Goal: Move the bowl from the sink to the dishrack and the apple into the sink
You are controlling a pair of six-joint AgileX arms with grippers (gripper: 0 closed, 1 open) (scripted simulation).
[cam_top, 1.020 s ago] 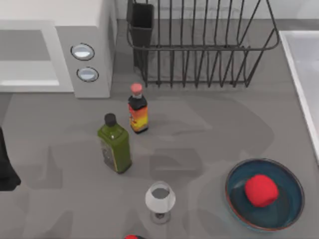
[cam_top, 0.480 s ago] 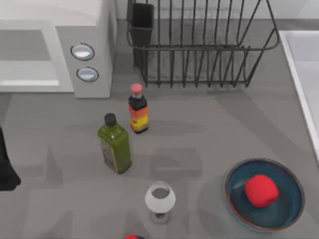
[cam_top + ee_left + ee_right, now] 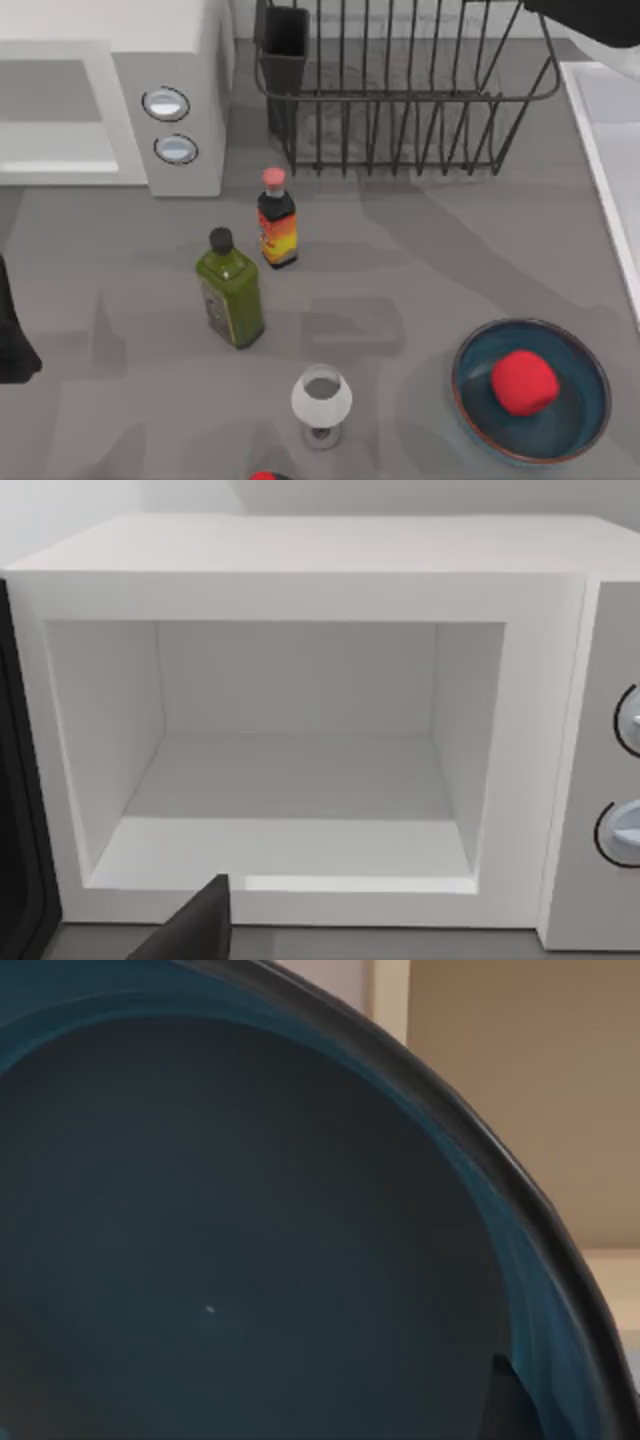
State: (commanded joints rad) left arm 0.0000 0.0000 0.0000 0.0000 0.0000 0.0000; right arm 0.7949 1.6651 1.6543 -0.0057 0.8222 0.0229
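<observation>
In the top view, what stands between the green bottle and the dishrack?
The red-capped sauce bottle stands there in the top view, between the green bottle and the dishrack, apart from both.

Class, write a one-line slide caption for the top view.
Apple sits in a blue bowl near the sink; dishrack stands empty behind two bottles.

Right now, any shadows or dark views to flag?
Top view: soft arm shadows cross the grey table below the black wire dishrack. Right wrist view: dim, close on the teal-blue glazed bowl. Left wrist view: evenly lit open white microwave.
</observation>
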